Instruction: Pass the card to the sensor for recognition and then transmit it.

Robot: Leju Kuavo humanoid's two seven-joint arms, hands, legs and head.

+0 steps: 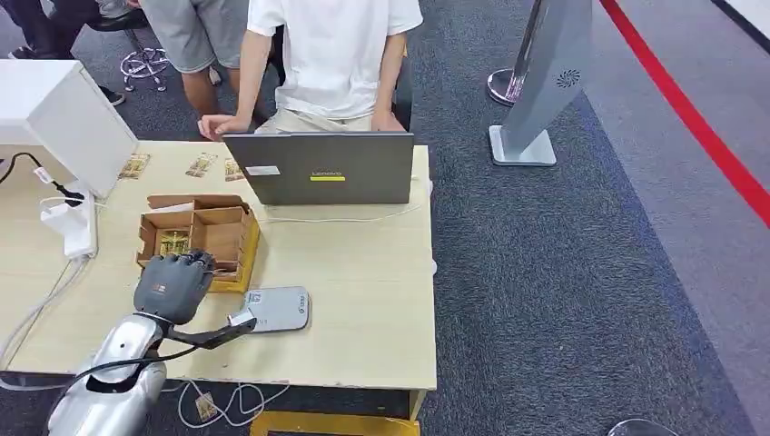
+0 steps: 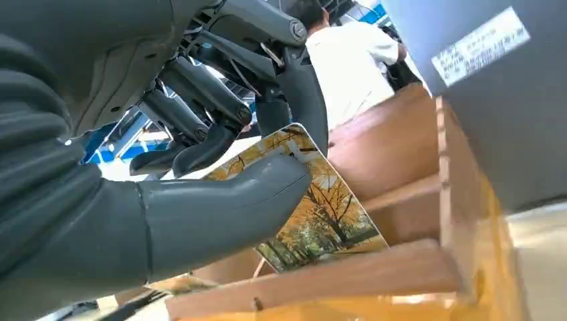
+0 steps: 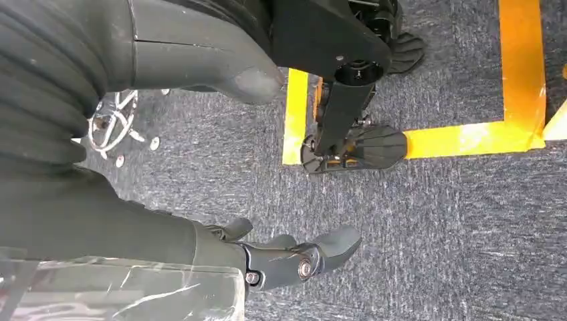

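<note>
Power strip (image 1: 71,229): a white one is seen at the far left of the head view, a dark cable plugged into it.

Cardboard box (image 1: 195,234): parked left of centre on the table (image 1: 363,300), split into compartments. Yellowish cards can be made out in the left compartment; the one beside it looks bare, though part is hidden by the hand.

Left hand (image 1: 174,286): placed over the box's near edge in the head view. In the left wrist view the thumb (image 2: 227,207) is pressed on a card's face, dark fingers (image 2: 200,93) curled behind it, so the card is pinched.

Card (image 2: 321,214): held tilted right above the box wall (image 2: 348,274). Its autumn-tree print is given away by the wrist view alone; from the head view it's covered by the hand.

Sensor (image 1: 277,309): a grey pad lying flat just right of the hand, near the table's front edge.

Laptop (image 1: 325,168): stood behind the box, lid back facing the camera, a person (image 1: 331,54) in a white shirt behind it.

Right hand (image 3: 294,257): seen hanging over grey carpet with yellow tape, fingers loosely apart, nothing held.
</note>
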